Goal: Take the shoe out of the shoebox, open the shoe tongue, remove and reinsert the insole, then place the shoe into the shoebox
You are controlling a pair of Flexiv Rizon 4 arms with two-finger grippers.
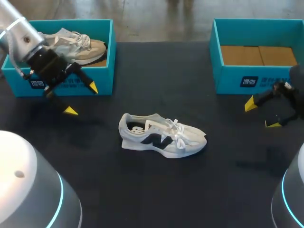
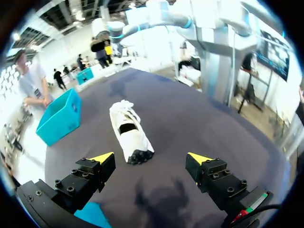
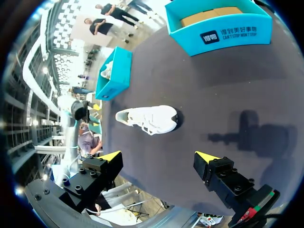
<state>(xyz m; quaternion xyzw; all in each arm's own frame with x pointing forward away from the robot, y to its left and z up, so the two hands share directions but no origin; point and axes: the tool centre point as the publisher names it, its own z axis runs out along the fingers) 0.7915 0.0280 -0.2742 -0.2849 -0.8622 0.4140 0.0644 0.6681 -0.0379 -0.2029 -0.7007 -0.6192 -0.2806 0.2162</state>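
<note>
Evidently step one done: shoe [image 1: 161, 137] lay at table [image 1: 156, 190] centre | left gripper [image 1: 82, 99], right gripper [image 1: 261, 114] both spread, empty | next: steady shoe, lift tongue [image 1: 160, 125], probably unopened.

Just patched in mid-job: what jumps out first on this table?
A white-and-grey lace-up sneaker sits alone mid-table. At the far side stand two teal cardboard shoeboxes: the left shoebox holds a second pale sneaker, the right shoebox shows only its brown floor. My left gripper and right gripper hang open, empty.

The shoe [image 1: 164, 137] is white and pale grey, with a dark side mark and black toe — the bench [image 1: 156, 80] is near-black. The left shoebox [image 1: 102, 71] and right shoebox [image 1: 232, 76] are both teal.
</note>
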